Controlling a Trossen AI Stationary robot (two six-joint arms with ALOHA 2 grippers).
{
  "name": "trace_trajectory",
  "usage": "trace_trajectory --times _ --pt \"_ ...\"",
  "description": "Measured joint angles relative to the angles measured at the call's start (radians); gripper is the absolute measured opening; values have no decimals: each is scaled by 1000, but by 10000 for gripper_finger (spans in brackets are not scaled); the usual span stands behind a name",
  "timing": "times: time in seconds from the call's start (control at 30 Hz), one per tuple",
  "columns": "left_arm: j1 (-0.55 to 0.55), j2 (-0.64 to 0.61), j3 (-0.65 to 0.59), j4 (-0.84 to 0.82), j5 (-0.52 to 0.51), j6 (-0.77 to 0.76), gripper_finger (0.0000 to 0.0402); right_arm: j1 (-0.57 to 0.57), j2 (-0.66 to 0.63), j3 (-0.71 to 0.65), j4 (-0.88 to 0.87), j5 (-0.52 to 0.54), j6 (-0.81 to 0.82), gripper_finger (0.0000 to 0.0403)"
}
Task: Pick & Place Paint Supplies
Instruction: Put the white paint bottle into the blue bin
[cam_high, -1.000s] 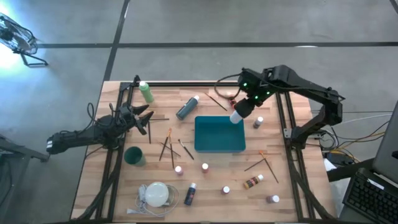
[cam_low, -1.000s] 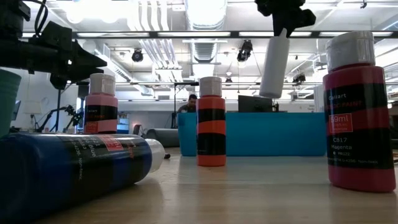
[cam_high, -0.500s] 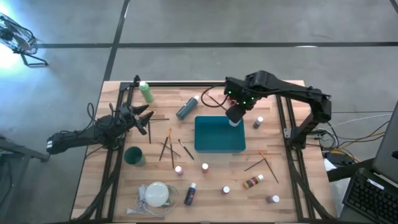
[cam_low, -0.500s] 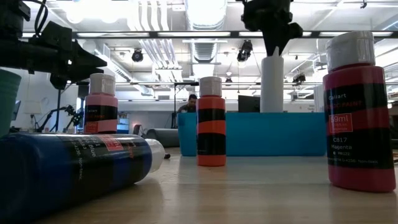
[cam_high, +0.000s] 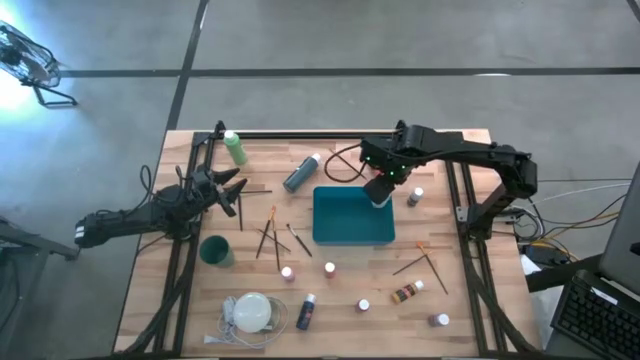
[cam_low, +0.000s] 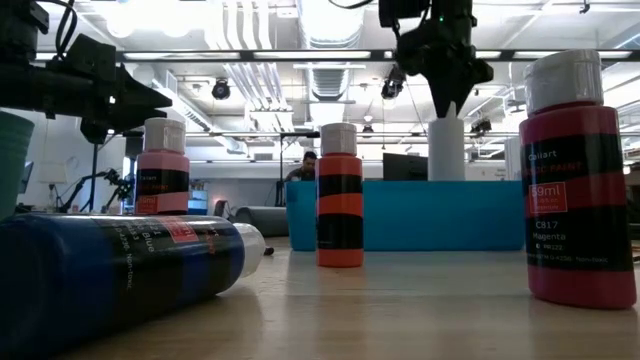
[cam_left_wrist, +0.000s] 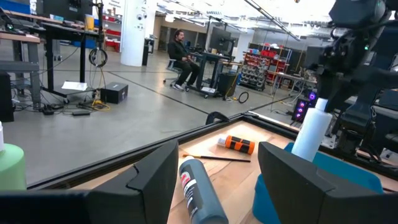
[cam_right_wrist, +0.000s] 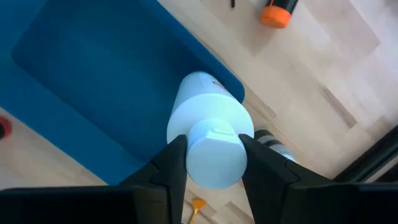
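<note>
Right gripper (cam_right_wrist: 211, 163), white bottle (cam_right_wrist: 205, 127) upright, cap up

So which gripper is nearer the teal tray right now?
Right. The right gripper holds a white bottle over the teal tray at its far right corner; the left gripper waits open near the table's left edge.

The red paint bottle (cam_low: 577, 180) nearest the low camera has a label reading "59ml", "C817" and "Magenta"; its brand line above is too blurred to read. Print on the other bottles cannot be read
</note>
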Motion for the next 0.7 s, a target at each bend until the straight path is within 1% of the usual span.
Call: trace_trajectory --times 0.17,0.27,0.37,0.53,0.63,0.7 --pt "0 0 0 0 0 0 227 0 -15 -50 89 10 -3 115" --pt "0 0 0 0 0 0 227 0 -26 -93 124 11 -3 127" --pt "0 0 0 0 0 0 227 0 -26 -123 131 11 -2 132" --pt "0 0 0 0 0 0 227 0 -32 -162 155 13 -4 115" --pt "0 0 0 0 0 0 227 0 -32 -166 166 14 -6 115" --pt "0 0 0 0 0 0 227 0 -34 -167 171 14 -7 123"
